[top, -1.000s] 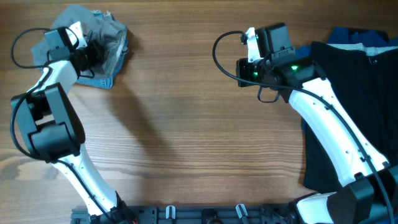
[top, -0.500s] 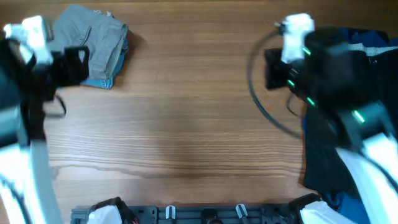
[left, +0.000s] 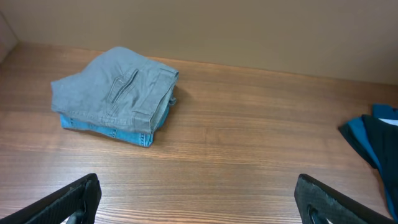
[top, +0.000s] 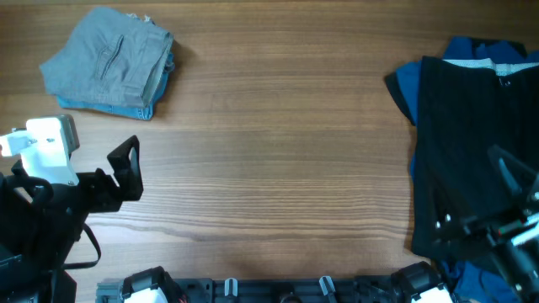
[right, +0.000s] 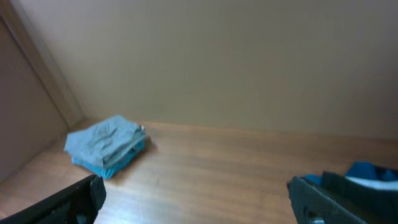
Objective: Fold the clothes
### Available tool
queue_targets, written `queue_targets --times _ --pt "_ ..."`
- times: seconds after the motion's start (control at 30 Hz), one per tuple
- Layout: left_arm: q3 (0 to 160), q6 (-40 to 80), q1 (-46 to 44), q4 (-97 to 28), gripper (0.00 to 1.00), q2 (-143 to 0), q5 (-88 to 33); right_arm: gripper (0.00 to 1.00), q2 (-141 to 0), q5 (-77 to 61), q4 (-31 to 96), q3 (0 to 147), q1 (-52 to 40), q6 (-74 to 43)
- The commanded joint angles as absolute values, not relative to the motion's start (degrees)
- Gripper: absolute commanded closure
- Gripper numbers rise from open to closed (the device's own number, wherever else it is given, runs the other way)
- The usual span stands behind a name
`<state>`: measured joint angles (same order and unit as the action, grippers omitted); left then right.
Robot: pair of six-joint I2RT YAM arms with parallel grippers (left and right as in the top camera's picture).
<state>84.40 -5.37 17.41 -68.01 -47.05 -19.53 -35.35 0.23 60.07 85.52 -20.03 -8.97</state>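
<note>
The clothes, a pair of grey shorts (top: 108,55), lie folded at the table's far left, on top of folded light-blue denim shorts (top: 114,107). In the left wrist view the grey shorts (left: 115,84) lie well ahead of my left gripper (left: 199,200). It is open and empty, with one black finger (top: 126,168) showing from above at the near left. My right gripper (right: 198,199) is open and empty too, at the near right. It looks across the bare wood to the grey shorts (right: 102,138) far off.
A large black garment (top: 472,126) lies spread along the right side over a blue one (top: 404,84), and my right arm hangs above their near end. The wooden table (top: 278,151) stretches between the two piles. A wall stands behind it.
Both arms have pulled back from the far side to the table's near edge. My left gripper let go of the grey shorts. Both grippers have opened wide.
</note>
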Motion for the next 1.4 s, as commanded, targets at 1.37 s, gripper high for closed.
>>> queue_targets --times 1.37 --pt "83.9 -6.44 17.47 -68.03 0.0 -47.2 -18.98 0.0 -0.14 2.02 -2.37 0.25 -4.36 -4.93"
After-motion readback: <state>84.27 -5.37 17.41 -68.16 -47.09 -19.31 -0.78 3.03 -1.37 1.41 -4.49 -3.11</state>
